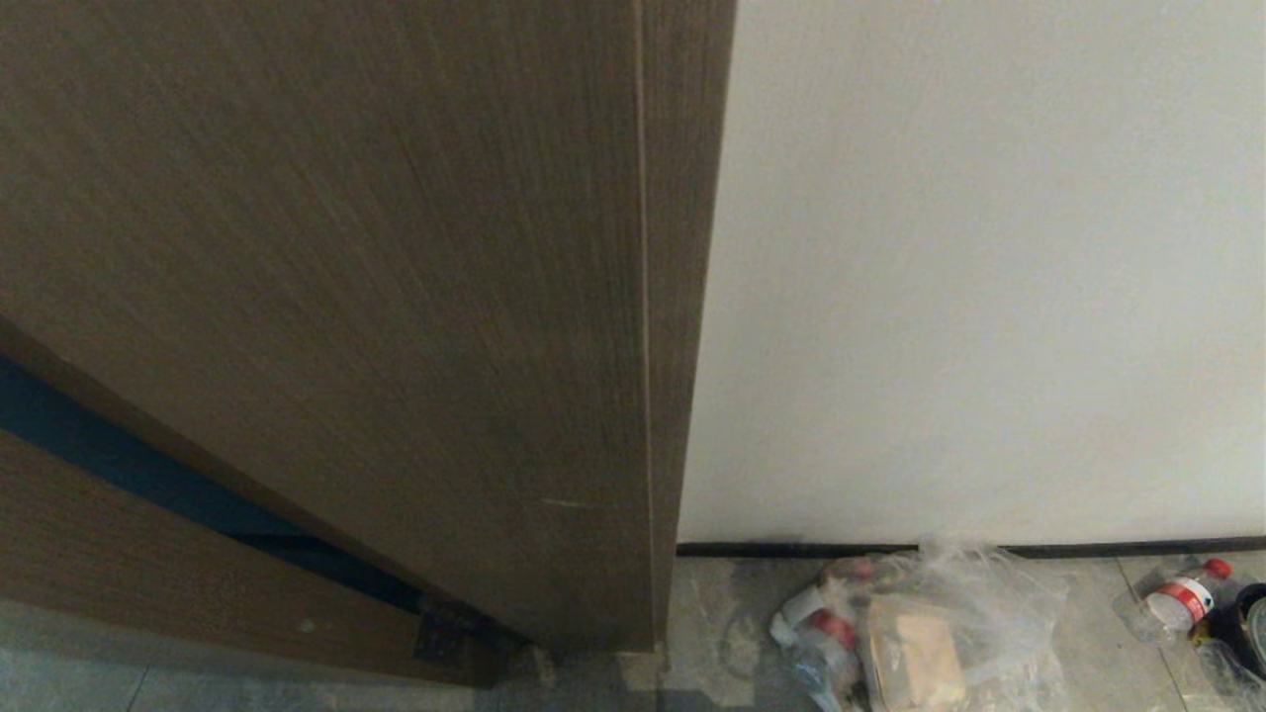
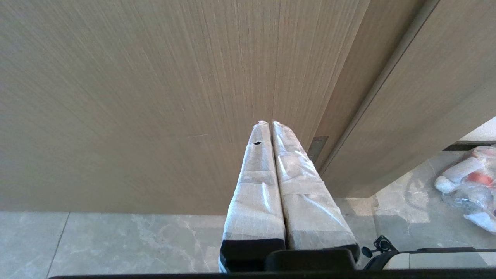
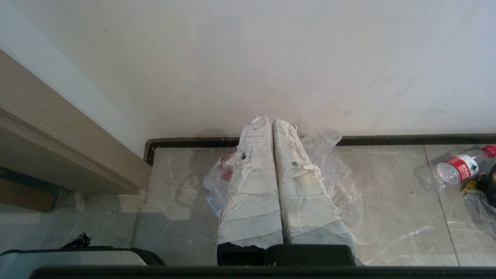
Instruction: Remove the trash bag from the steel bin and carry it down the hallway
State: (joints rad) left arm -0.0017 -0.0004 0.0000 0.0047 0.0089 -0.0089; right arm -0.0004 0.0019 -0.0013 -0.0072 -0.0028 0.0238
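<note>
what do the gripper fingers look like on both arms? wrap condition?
Left gripper: two long tapering fingers wrapped in pale tape under glossy clear film, one small black hole near a tip, black base. Right gripper: same shape and black base, but its wrap is grubby, cracked and peeling. No markings or cables visible on either.

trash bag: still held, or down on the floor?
Down. The clear plastic trash bag of mixed rubbish rests on the beige marble-look floor tiles by the white wall; the right end effector is shut, empty.
</note>
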